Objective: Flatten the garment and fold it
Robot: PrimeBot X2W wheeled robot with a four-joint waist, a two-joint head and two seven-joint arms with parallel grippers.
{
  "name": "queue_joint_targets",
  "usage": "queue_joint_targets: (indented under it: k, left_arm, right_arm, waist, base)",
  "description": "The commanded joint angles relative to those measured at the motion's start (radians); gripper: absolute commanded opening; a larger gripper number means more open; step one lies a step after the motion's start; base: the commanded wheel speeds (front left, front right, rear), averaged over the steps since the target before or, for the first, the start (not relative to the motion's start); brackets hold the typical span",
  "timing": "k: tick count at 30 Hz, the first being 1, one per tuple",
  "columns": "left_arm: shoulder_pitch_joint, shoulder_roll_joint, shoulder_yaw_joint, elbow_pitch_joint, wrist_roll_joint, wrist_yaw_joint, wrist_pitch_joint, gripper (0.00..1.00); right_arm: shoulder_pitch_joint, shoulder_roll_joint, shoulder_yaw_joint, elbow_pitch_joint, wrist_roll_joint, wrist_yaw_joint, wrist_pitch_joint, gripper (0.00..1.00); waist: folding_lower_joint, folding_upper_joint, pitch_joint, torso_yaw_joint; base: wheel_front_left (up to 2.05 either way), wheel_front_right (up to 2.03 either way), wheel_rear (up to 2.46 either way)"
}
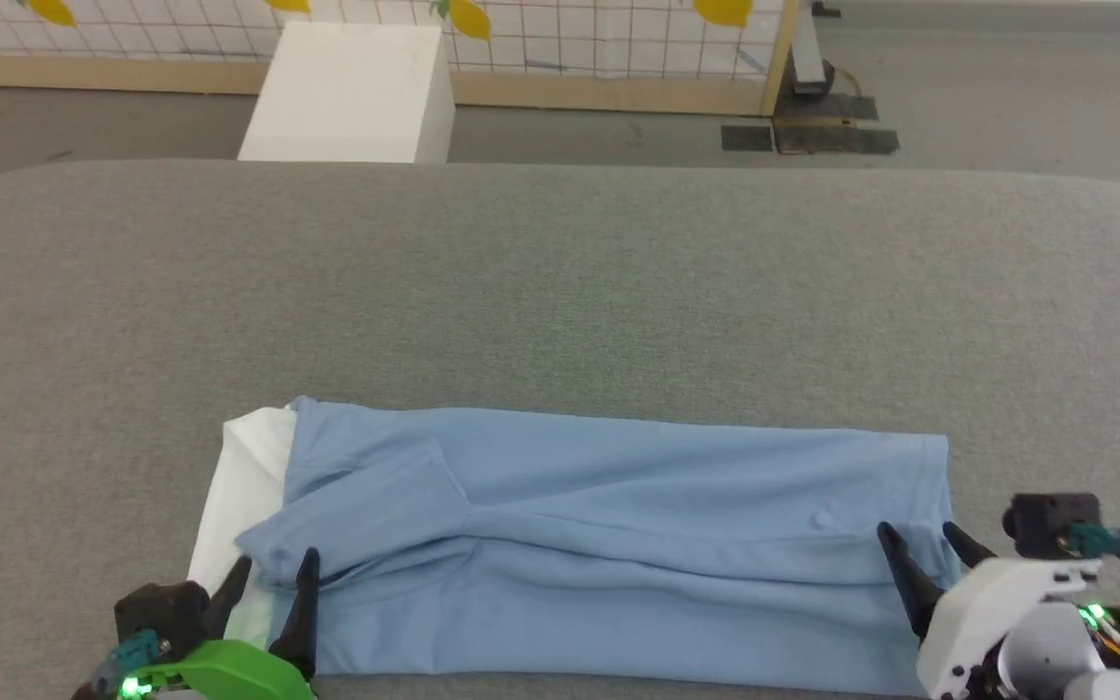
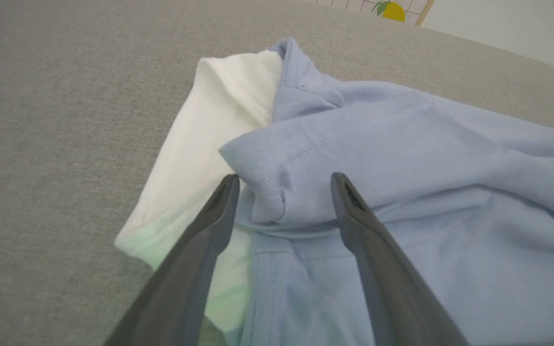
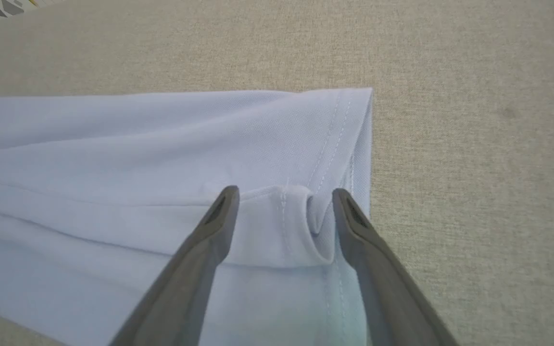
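Note:
The light blue garment lies as a long folded band along the near edge of the grey table, its white collar poking out at the left end. My left gripper is open, its fingers straddling a bunched sleeve fold beside the collar. At the right end my right gripper is open too, its fingers either side of a raised fold at the stitched hem. Neither gripper pinches the cloth. Logo and button are hidden.
Beyond the table's far edge stands a white box on the floor, before a wooden-framed wire grid with yellow shapes. Dark mats lie at the back right. The grey surface stretches wide behind the shirt.

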Motion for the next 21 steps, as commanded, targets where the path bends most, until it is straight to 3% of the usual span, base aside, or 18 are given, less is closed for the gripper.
queue_joint_targets:
  k: [1,10,13,21]
  left_arm:
    - [-0.024,-0.003,-0.002,-0.005,0.032,0.012,-0.035,1.0]
    - [-0.136,-0.014,0.019,-0.002,0.204,0.043,-0.119,1.0]
    - [-0.175,-0.04,0.048,-0.02,0.253,0.047,-0.12,1.0]
    - [-0.232,-0.113,0.133,0.04,0.31,-0.005,-0.12,1.0]
  right_arm:
    - [0.022,0.018,-0.02,-0.02,0.008,-0.001,-0.024,1.0]
    - [0.078,0.072,-0.12,-0.094,0.04,-0.001,-0.126,1.0]
    - [0.07,0.072,-0.135,-0.071,0.065,-0.001,-0.139,1.0]
    - [-0.042,0.072,-0.175,0.101,0.094,-0.001,-0.07,1.0]
  waist:
    - [0.0001,0.006,-0.014,0.015]
    - [0.0001,0.006,-0.029,0.026]
    - [0.0001,0.006,-0.036,0.023]
    - [0.0001,0.006,-0.041,-0.001]
  base:
    - [0.0,0.0,0.0]
    - [0.0,0.0,0.0]
    - [0.0,0.0,0.0]
    - [0.0,0.0,0.0]
